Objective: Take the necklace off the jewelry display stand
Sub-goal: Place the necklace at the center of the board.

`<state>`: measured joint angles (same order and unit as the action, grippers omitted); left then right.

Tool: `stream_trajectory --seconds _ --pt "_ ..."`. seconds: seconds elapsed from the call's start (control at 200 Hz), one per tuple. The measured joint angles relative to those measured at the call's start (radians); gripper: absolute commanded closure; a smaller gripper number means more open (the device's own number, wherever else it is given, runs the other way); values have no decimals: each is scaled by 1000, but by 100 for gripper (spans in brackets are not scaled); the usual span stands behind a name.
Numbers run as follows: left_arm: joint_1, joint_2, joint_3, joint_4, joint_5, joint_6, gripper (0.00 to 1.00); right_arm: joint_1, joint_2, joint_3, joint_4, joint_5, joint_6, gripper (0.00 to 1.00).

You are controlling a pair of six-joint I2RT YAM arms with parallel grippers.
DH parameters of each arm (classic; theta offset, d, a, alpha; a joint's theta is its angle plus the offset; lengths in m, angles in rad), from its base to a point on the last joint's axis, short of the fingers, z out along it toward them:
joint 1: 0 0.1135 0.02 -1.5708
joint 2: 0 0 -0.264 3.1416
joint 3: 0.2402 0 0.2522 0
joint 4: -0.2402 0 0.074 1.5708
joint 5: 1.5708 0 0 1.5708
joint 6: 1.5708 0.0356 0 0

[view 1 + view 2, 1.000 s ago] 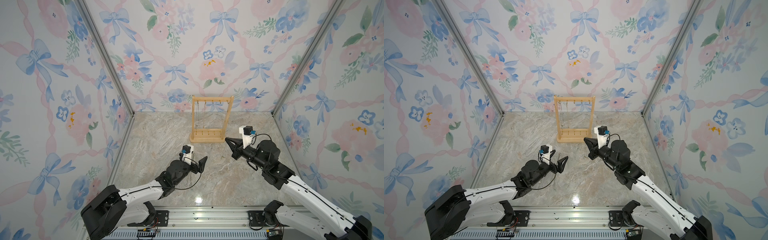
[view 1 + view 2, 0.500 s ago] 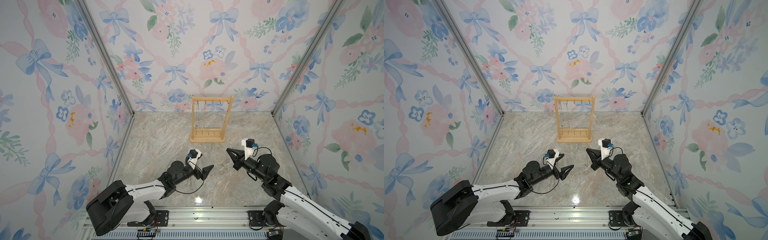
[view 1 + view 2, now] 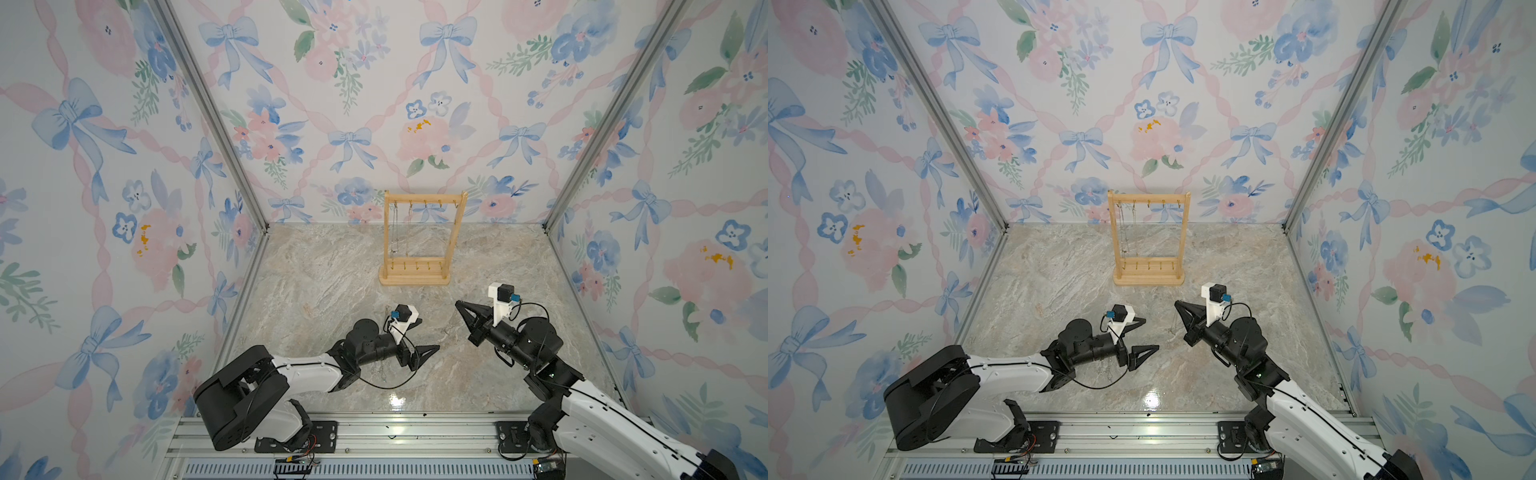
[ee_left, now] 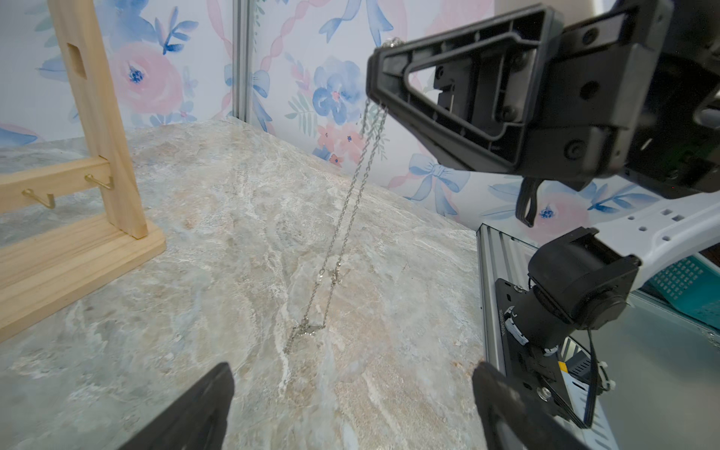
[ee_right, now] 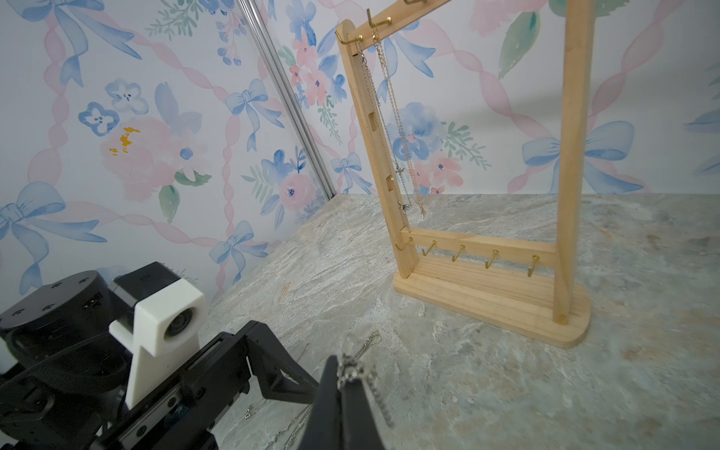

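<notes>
Right arm raised, right claw point(image 3: 460, 304) pinched shut on the silver necklace point(image 4: 345, 230), which hangs from its tip down to the desk point(image 3: 324, 270). Left arm low, left claw point(image 3: 428, 333) wide open, near the necklace. Jewelry display stand point(image 3: 414, 279) well apart, at desk's back.

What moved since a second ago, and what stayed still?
The right gripper, shut on the necklace, pulled back from the jewelry display stand toward the robot's base. The open left gripper swung toward it. Nothing was grabbed or dropped. The stand and its other chains stayed put.
</notes>
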<state>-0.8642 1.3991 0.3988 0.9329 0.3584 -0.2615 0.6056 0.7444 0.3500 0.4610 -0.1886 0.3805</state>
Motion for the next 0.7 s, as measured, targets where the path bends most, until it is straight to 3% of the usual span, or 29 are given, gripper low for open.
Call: stream_trajectory --seconds 0.515,0.7 --pt "-26 196 182 13 52 -1 15 18 8 0 7 -6 2 100" --pt "-26 249 226 13 63 -7 26 19 7 0 7 -7 2 100"
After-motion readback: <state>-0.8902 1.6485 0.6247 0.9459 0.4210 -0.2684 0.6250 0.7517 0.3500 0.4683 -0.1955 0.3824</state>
